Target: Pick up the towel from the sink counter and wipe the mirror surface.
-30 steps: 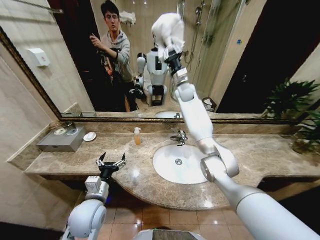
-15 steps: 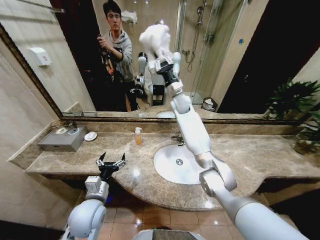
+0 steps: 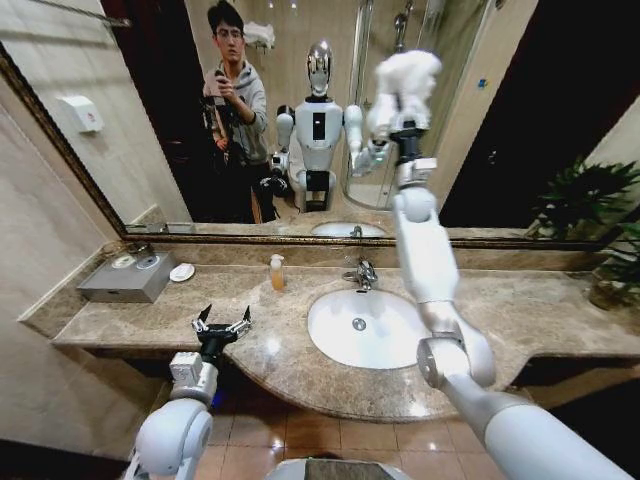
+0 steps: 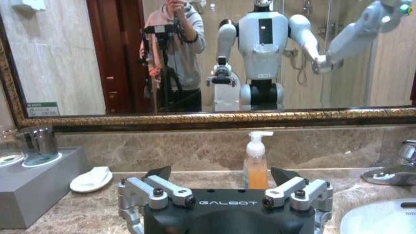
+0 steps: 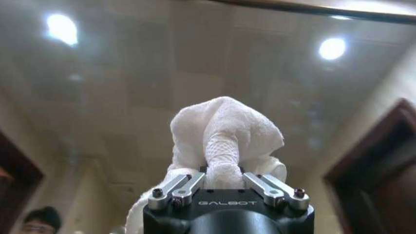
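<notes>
The mirror (image 3: 480,130) is met high up by the raised right arm, whose right gripper (image 5: 224,178), marked "GALBOT", is clamped on the bunched towel (image 3: 405,78); both have been shifted rightward since earlier. The left gripper (image 3: 222,323) is held spread wide, empty, over the sink counter (image 3: 290,350).

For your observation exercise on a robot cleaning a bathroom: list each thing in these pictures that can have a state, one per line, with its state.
towel: bunched, clamped in the right gripper, raised against the mirror.
right gripper: fingers shut on the towel.
left gripper: fingers open, holding nothing, low at the front edge of the sink counter.
mirror: being wiped at its upper middle.
sink counter: no towel on it.
tap: no water running.
soap bottle: upright on the counter.
</notes>
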### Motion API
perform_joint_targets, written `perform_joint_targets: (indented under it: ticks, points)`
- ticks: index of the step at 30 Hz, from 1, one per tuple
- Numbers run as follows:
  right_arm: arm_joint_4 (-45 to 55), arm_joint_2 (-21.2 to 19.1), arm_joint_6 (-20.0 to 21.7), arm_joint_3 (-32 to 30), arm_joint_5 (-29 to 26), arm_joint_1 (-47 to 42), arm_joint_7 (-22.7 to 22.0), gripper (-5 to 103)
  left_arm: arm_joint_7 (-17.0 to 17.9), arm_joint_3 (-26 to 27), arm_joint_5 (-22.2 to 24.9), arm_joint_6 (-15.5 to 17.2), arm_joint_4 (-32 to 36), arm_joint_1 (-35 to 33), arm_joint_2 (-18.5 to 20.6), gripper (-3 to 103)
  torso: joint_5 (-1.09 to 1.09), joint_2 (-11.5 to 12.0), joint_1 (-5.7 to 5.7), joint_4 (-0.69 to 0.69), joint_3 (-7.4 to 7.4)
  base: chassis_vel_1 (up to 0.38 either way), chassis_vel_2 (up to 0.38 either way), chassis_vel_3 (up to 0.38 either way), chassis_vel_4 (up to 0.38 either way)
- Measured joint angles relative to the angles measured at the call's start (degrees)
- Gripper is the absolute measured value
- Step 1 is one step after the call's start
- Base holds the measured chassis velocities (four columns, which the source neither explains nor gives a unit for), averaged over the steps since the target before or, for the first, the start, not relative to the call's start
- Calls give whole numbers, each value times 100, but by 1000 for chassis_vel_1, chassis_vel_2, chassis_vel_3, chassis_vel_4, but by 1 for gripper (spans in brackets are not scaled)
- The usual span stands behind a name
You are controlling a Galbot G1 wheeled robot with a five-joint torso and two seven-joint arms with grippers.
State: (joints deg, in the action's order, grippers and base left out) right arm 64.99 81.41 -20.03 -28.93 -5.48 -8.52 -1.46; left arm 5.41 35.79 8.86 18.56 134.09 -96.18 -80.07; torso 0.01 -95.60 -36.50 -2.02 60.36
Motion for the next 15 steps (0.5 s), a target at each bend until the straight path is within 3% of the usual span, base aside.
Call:
perform_joint_targets:
  ticks: [4, 8, 15]
  points:
    - [32, -112, -1, 33, -223, -132, -47, 13, 0, 0, 0, 0, 0, 0, 0, 100, 1, 0, -1, 3, 1, 0, 0, 0, 0]
    - [570, 302, 10, 350, -72, -561, 125, 13, 0, -1, 0, 0, 0, 0, -1, 100, -1, 2, -4, -8, 2, 0, 0, 0, 0]
    - [1017, 828, -14, 800, 347, -1077, 375, 13, 0, 0, 0, 0, 0, 0, 0, 100, -4, 2, -3, -8, 2, 0, 0, 0, 0]
